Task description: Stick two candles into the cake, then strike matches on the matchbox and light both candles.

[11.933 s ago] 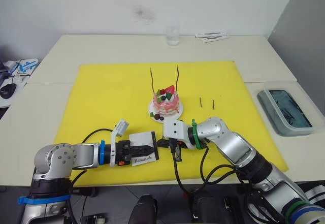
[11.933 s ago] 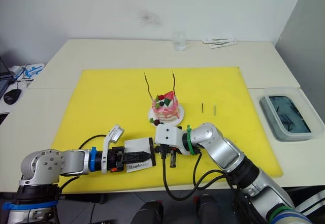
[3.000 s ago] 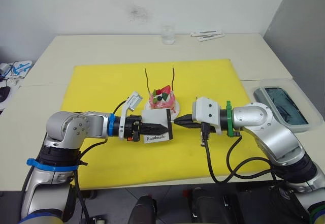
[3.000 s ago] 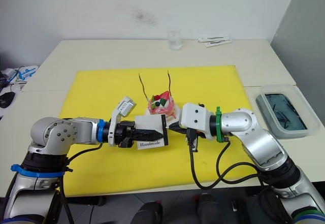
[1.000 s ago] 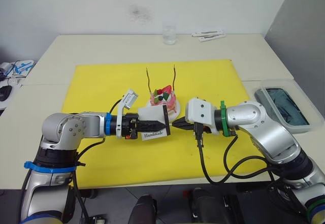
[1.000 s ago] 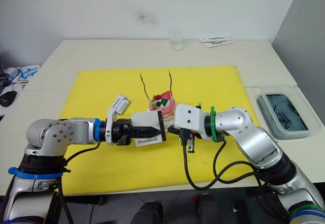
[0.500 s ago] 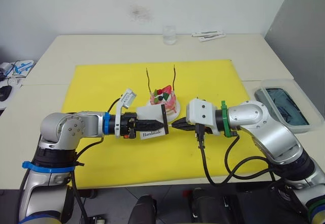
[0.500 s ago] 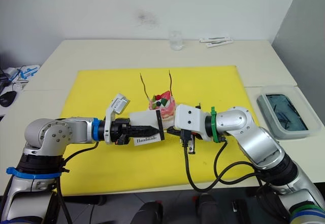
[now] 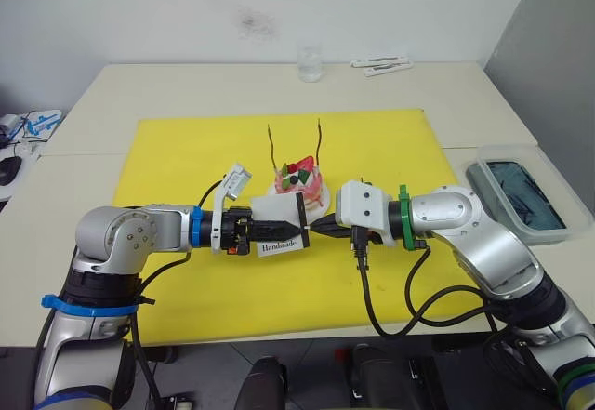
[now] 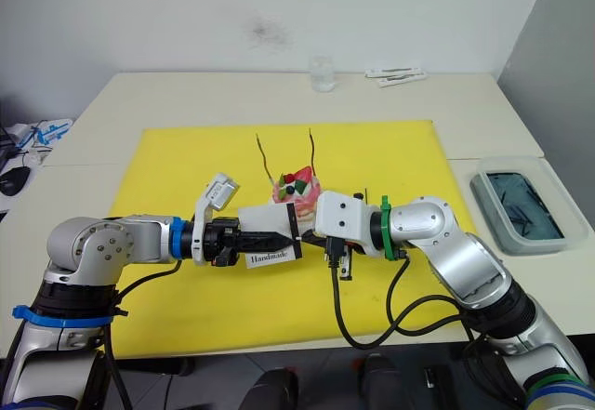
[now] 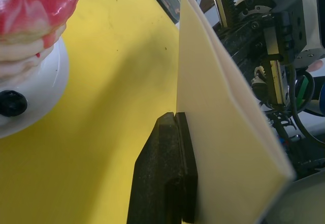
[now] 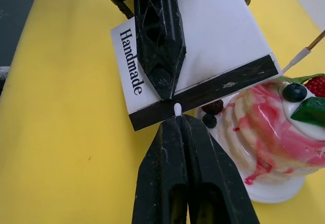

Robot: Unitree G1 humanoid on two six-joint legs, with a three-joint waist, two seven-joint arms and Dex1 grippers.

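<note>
I have the left hand clamping the matchbox steady so the right hand, pinched on a match, can strike its strip.

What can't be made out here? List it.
- Match shaft: in the right wrist view the right gripper hides all but the white tip.
- Whether the tip touches the matchbox: too close to tell.
- Candle wicks: too small in the eye views.
</note>
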